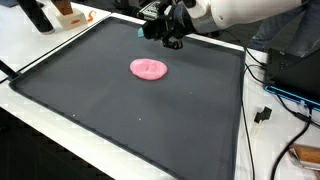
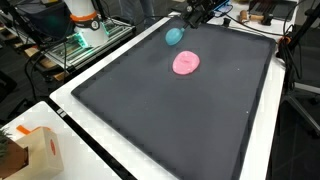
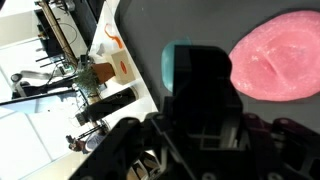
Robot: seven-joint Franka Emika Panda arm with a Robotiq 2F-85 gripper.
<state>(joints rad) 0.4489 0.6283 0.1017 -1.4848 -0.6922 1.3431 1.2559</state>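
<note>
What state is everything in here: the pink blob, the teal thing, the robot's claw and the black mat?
pink blob: lying flat on the mat, clear of the gripper.
teal thing: held in the gripper, up off the mat.
gripper: raised over the mat's far edge; closed on the teal thing.
black mat: spread flat.

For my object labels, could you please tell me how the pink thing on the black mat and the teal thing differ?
The pink thing is clearly wider than the teal thing. The teal thing is in the jaws, the pink thing nearer the mat's middle. Only the pink thing rests on the black mat.
</note>
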